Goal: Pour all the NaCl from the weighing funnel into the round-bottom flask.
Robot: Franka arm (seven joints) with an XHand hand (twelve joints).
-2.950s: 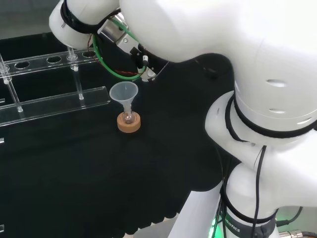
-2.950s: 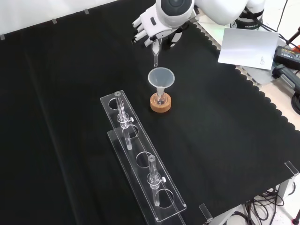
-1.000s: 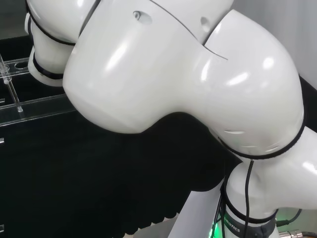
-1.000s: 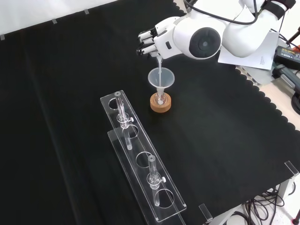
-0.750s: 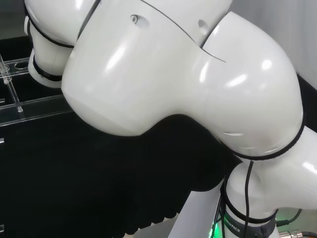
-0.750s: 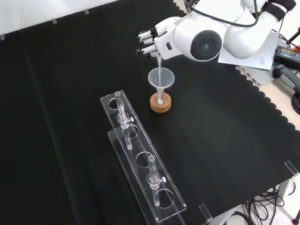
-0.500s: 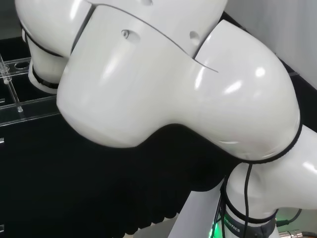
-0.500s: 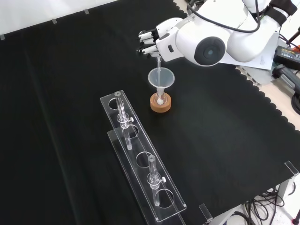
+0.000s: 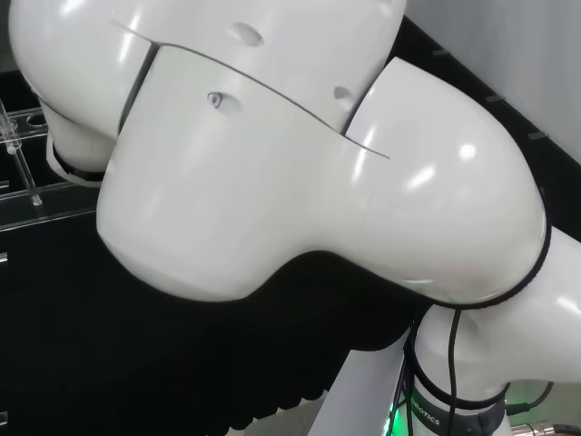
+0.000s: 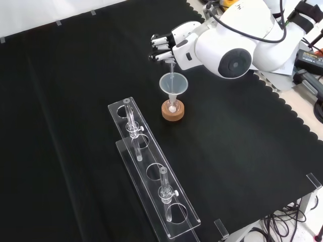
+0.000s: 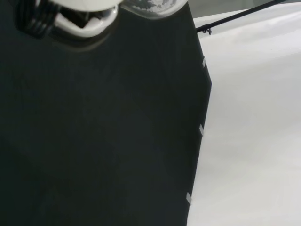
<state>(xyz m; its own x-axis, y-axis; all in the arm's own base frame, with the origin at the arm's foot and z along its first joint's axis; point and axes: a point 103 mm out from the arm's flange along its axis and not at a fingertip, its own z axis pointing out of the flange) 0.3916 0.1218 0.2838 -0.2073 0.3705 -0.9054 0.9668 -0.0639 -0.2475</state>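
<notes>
Front view, up near the top: hand [image 10: 174, 44] curled around the weighing funnel [image 10: 171, 68], fingers [image 10: 160, 48] wrapped at its upper end. Stem tilted steeply downward, tip dipping into the mouth of a clear plastic funnel [image 10: 173, 84]. That funnel seated in the neck of the round-bottom flask [image 10: 173, 107], flask itself nestled in a cork ring [image 10: 173, 112] on the black cloth [image 10: 70, 101]. Small white patch visible inside the flask, right at the cork ring's centre. Impossible to tell whether any grains remain in the weighing funnel.

Just right of the hand in the same view, big white arm link [image 10: 237, 48] with its round grey cap, looming above the cloth. Lower left of the cork ring, well apart from it, clear acrylic rack [image 10: 151, 174] running diagonally, with glass pieces standing in it. Off the cloth's far right edge, a white sheet of paper [image 10: 287, 68] partly behind the arm.

Head view: white arm links [image 9: 272, 163] crowding the foreground, a sliver of the rack [image 9: 27, 195] peeking out at the left edge.

Wrist view: blurred white part of the hand [image 11: 80, 21] up close, black cloth [image 11: 94, 132] beyond it, pale surface [image 11: 254, 122] past the cloth's edge.
</notes>
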